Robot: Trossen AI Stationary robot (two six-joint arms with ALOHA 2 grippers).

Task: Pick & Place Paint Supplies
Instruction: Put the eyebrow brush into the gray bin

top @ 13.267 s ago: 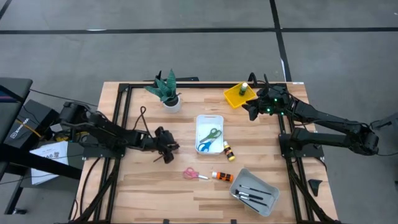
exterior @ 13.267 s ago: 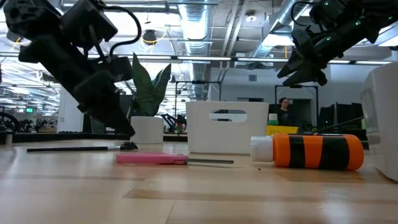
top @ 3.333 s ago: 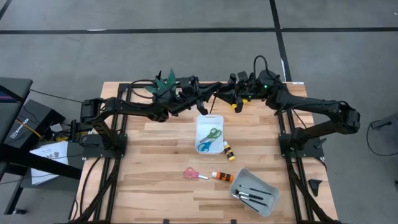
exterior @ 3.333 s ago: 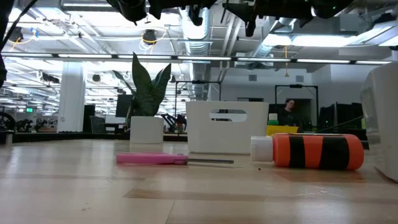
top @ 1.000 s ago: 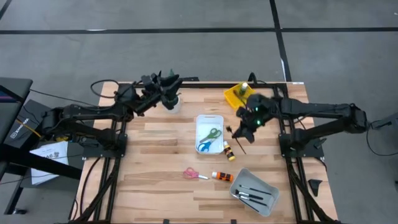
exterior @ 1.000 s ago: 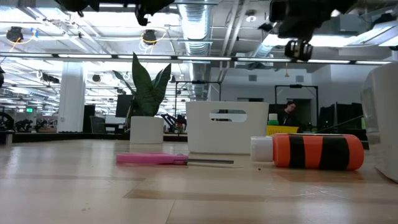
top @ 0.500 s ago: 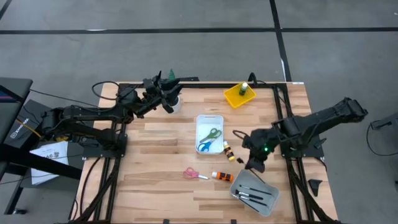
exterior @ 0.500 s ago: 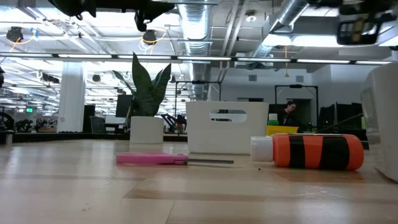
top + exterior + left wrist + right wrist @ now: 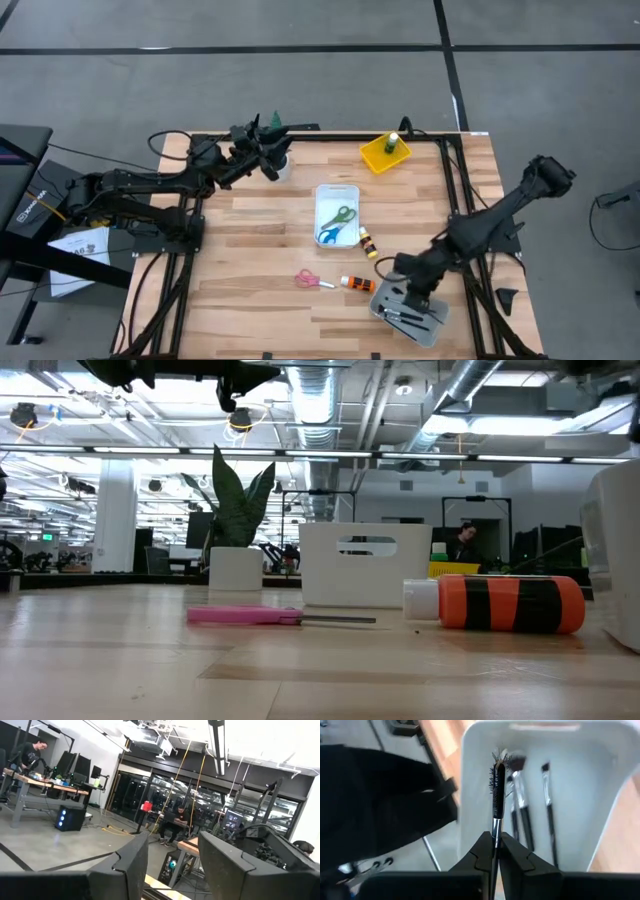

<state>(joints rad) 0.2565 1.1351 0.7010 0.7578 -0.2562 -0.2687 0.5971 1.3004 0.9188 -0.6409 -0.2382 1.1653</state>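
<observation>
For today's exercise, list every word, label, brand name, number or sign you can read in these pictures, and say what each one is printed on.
No text here can be read with confidence.
Yellow label on the black case left of the table: lettering too small to read.
White sheet beside it: print too blurred.
Orange striped paint bottle: no lettering visible.
White tray: no lettering visible.
Room screens and signs: illegible.

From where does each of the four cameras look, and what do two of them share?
High view: above, facing down; both arms, grey tray.
Low view: table height, facing the room; orange bottle, left arm overhead.
Left wrist view: faces the room past the open left gripper.
Right wrist view: faces the tray; right gripper holds a brush.
Shared: the high and right wrist views show the tray.
</observation>
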